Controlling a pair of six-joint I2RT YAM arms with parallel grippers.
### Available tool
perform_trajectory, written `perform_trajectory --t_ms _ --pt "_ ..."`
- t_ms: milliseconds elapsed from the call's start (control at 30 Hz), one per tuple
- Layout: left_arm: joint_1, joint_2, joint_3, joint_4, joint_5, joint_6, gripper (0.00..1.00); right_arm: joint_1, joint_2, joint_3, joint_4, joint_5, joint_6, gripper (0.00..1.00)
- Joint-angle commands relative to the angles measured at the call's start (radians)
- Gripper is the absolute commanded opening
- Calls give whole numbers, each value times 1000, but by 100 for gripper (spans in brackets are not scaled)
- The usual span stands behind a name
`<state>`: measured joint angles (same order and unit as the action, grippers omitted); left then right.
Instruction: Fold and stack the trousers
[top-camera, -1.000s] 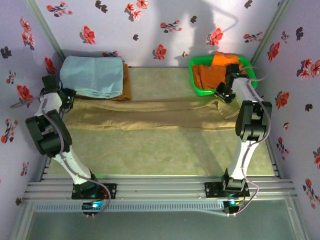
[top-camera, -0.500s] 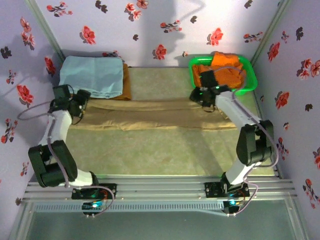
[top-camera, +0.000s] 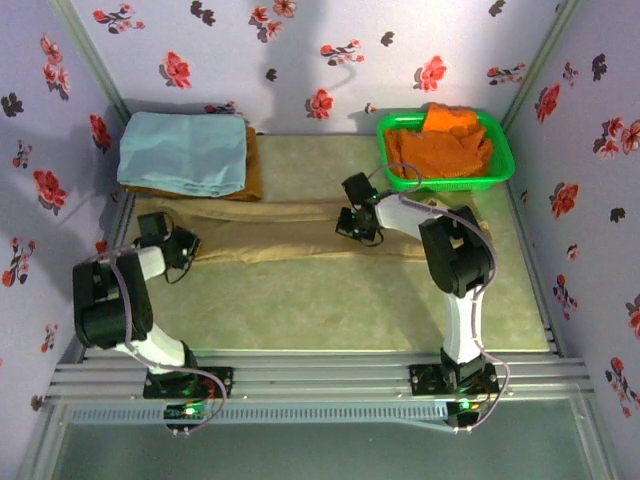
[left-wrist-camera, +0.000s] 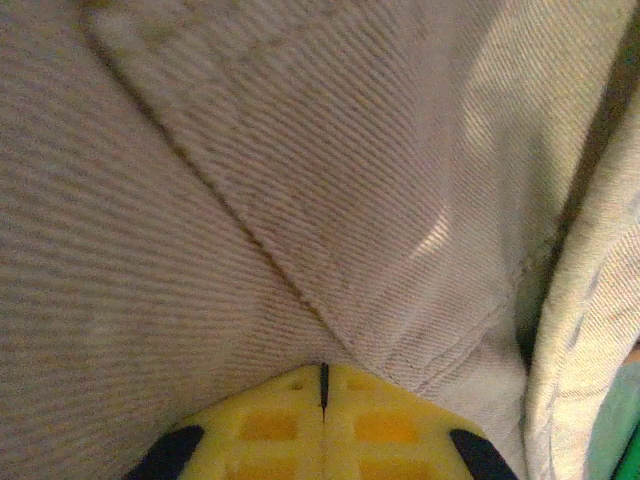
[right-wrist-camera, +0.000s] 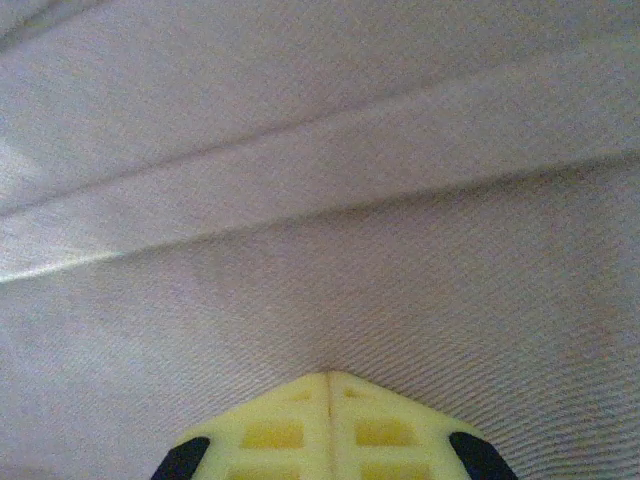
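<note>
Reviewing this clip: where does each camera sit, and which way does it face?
Top external: above and behind the arm bases, looking down on the table; both arms show, with the left tool and right tool on the trousers.
Left wrist: on the left arm, aimed close at the tan cloth; its shut yellow tips show at the bottom edge.
Right wrist: on the right arm, equally close to the cloth; its shut tips show at the bottom.
Shared: all three views see the trousers.

Trousers (top-camera: 270, 243) partly behind right arm (top-camera: 456, 262)
</note>
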<state>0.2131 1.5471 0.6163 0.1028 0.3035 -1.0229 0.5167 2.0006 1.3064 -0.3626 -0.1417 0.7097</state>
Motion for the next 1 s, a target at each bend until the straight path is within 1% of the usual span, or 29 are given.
perform_trajectory --t_ms 0,67,200,267,333,367,433,500,567,600,667,700,733,767,800,833,867,967 --pt "37 -95 -117 -50 -21 -29 0 6 -54 -137 -21 -32 16 0" --pt "38 -213 -200 -95 -42 -26 0 12 -108 -217 20 -50 23 0" --pt "55 -505 -287 -348 -96 -25 0 27 -209 -349 76 -91 65 0" --pt "91 -662 -299 -481 -100 -5 0 44 -270 -427 128 -129 113 0" --pt "144 -776 -299 -580 -81 18 0 64 -331 -475 161 -162 161 0" --pt "172 -815 -295 -612 -66 33 0 70 -367 -492 170 -166 189 0" --pt "220 -847 -276 -662 -47 56 0 77 -435 -489 158 -159 214 0" --pt "265 -845 -251 -673 -23 60 0 71 -497 -439 66 -124 185 2" --pt "274 -824 -212 -630 18 42 0 50 -563 -347 -82 -40 108 6" --pt "269 -809 -190 -617 35 30 0 27 -587 -308 -159 12 85 10" --pt "227 -782 -144 -589 43 -1 0 -62 -644 -263 -269 96 41 26" --pt "197 -776 -129 -573 35 -12 0 -121 -669 -265 -288 100 37 30" --pt "155 -766 -114 -551 15 -21 0 -202 -693 -280 -290 77 41 34" --pt "110 -755 -99 -531 -13 -26 0 -290 -723 -309 -280 42 50 36" --pt "69 -740 -89 -510 -39 -28 0 -357 -742 -334 -264 10 62 36" --pt "32 -719 -82 -480 -59 -26 0 -447 -762 -366 -241 -23 74 36" --pt "9 -687 -82 -444 -66 -28 0 -515 -773 -390 -221 -49 86 36" --pt "-4 -566 -103 -297 -44 -42 0 -662 -753 -441 -152 -136 134 38"
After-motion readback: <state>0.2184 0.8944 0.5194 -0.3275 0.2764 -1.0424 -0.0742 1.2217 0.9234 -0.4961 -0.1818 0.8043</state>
